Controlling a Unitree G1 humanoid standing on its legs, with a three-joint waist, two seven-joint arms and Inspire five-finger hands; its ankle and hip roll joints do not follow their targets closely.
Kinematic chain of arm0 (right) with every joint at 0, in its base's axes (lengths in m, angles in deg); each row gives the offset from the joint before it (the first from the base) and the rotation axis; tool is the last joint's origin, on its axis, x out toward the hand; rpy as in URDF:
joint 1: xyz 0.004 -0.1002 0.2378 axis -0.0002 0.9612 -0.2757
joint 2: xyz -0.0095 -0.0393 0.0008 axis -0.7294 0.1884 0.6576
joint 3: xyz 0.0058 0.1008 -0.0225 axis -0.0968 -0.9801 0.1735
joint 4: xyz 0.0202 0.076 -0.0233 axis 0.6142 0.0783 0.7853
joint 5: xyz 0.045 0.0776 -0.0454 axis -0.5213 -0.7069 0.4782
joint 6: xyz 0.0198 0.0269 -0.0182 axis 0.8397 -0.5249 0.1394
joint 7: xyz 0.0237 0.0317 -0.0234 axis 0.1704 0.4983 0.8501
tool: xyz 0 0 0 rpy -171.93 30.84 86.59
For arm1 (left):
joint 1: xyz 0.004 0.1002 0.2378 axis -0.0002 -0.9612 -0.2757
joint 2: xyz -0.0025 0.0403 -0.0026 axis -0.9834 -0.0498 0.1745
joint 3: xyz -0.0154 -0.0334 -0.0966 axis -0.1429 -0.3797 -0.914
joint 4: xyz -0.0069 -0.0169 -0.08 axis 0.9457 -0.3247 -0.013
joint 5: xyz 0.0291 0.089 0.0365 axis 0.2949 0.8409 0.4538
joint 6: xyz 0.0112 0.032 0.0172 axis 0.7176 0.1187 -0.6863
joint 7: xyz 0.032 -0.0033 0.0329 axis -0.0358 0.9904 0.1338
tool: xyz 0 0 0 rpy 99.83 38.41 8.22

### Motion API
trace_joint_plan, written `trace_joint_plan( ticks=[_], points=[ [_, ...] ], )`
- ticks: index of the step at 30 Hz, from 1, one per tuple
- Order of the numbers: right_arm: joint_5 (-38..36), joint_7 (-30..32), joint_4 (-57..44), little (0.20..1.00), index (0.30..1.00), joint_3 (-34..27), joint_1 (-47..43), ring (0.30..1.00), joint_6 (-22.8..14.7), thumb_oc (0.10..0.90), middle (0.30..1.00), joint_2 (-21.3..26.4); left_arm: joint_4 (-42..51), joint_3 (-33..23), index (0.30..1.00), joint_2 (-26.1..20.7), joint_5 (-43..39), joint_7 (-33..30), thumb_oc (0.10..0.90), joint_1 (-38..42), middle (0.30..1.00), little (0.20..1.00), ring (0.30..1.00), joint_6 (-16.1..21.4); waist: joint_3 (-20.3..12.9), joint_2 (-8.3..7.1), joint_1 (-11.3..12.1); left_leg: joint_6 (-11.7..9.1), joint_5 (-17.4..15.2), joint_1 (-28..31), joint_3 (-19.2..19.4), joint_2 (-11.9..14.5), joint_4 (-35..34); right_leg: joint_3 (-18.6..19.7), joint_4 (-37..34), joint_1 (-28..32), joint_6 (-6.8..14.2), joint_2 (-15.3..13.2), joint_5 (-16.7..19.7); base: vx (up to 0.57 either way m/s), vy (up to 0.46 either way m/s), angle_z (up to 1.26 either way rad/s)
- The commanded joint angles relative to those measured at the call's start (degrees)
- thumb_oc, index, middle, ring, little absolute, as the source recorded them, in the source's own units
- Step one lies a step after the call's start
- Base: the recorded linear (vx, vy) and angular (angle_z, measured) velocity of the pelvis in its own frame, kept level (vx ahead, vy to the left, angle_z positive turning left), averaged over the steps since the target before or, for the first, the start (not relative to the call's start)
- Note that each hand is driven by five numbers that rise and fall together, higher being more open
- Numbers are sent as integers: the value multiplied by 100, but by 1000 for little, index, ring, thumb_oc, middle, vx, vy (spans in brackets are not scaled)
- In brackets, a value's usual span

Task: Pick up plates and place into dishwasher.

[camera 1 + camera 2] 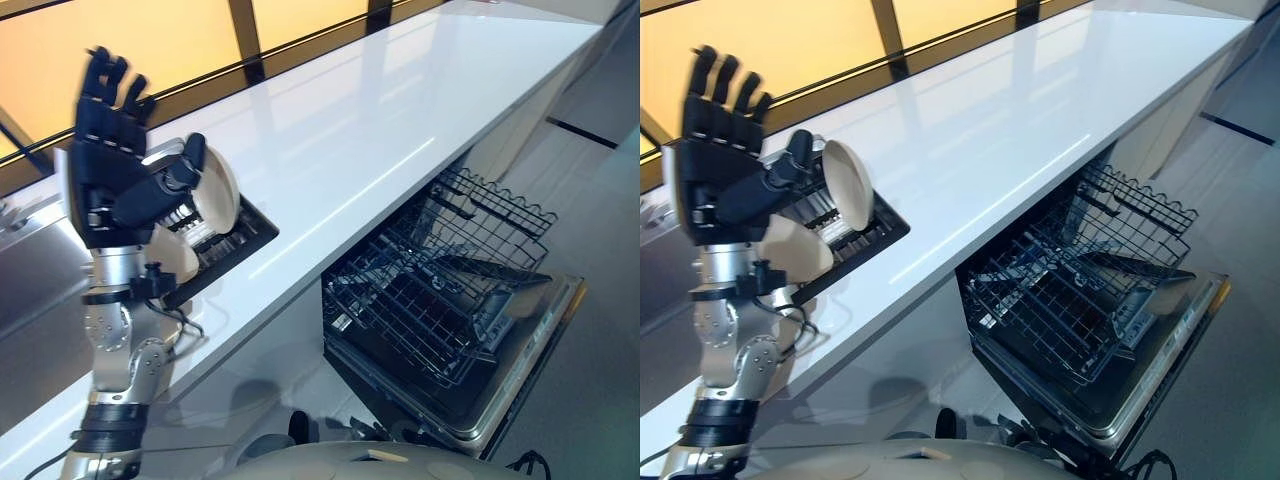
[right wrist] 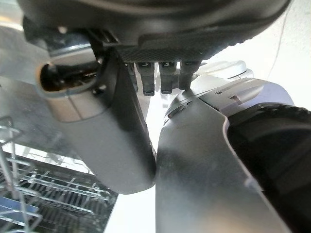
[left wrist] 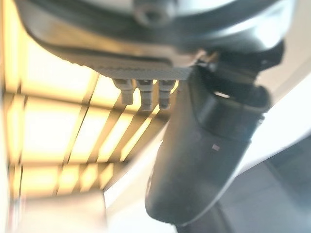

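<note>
L hand (image 1: 108, 165): dark, black fingers w/ blue-tinted segments, black thumb | L arm (image 1: 115, 345): silver-grey metal, round joint housings, black bands at wrist & lower down | R hand (image 2: 112, 131): dark grey smooth thumb, textured black palm edge

The left arm rises at 9 o'clock, forearm upright. The left hand (image 1: 112, 160) is raised, palm turned right, fingers straight and spread, thumb toward 3 o'clock, holding nothing.

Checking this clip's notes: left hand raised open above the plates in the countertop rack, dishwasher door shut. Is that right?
Not quite: the dishwasher stands open with its wire rack pulled out, as the left eye view shows. The left hand is raised open above the plates in the countertop rack.
</note>
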Motion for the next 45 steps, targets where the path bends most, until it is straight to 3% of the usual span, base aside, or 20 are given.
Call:
trace_joint_plan(
  ticks=[1, 8, 14, 15, 22, 29, 33, 45],
  points=[
    [431, -150, 146, 900, 900, 362, -101, 900, -6, 800, 900, -177, 640, -424, 900, -410, 1601, -927, 800, 550, 900, 900, 900, 18, -169, 127, 176, 122, -1106, 437, 151, -331, 38, 21, 432, -189, -10, 336, -551, 3, -13, 11],
    [507, -94, 181, 900, 900, 345, -146, 900, 59, 800, 900, -167, 355, -750, 900, -1148, 3353, -1868, 800, 679, 900, 900, 900, -665, -195, 171, 184, 132, -1072, 431, 141, -305, 38, -10, 661, -271, -28, 306, -663, -5, -10, 7],
    [578, -117, 192, 900, 900, 379, -240, 900, 109, 800, 900, -126, -225, -933, 900, -2060, 4952, -2129, 800, 683, 900, 900, 900, -2132, -251, 235, 181, 95, -1074, 451, 209, -299, 38, -30, 549, -191, -10, 329, -633, 0, 0, 0],
    [604, -110, 187, 900, 900, 365, -257, 900, 147, 800, 900, -107, -502, -1017, 900, -2440, 5214, -2022, 800, 685, 900, 900, 900, -2536, -265, 277, 173, 92, -1061, 446, 210, -276, 38, -23, 646, -220, -8, 321, -680, 0, 0, 0],
    [635, 23, 120, 900, 900, 305, -328, 900, 327, 800, 900, -38, -1429, -1200, 900, -3484, 6005, -1797, 800, 583, 900, 900, 900, -3064, -211, 366, 147, 127, -1053, 460, 213, -267, 38, -3, 809, -294, 5, 279, -719, 0, 0, 0],
    [719, 9, 100, 900, 900, 323, -409, 900, 424, 800, 900, 79, -1982, -1512, 900, -4187, 6503, -1398, 800, 244, 900, 900, 900, -3141, -248, 417, 196, 58, -1046, 429, 307, -304, 38, -51, 294, -170, 83, 319, -432, 0, 0, 0],
    [722, -10, 56, 900, 900, 334, -421, 900, 488, 800, 900, 115, -2267, -1621, 900, -4420, 6782, -991, 800, 145, 900, 900, 900, -2892, -278, 447, 212, 38, -1001, 342, 317, -288, 38, -29, 301, -221, 106, 311, -421, 0, 0, 0],
    [851, -43, 45, 900, 900, 236, -541, 900, 518, 800, 900, 182, -2162, -859, 900, -4203, 7190, 108, 800, 432, 900, 900, 900, -1910, -246, 459, 170, 145, -1049, 397, 246, -357, 38, 19, 500, -288, 159, 250, -455, -34, 40, 0]
  ],
)
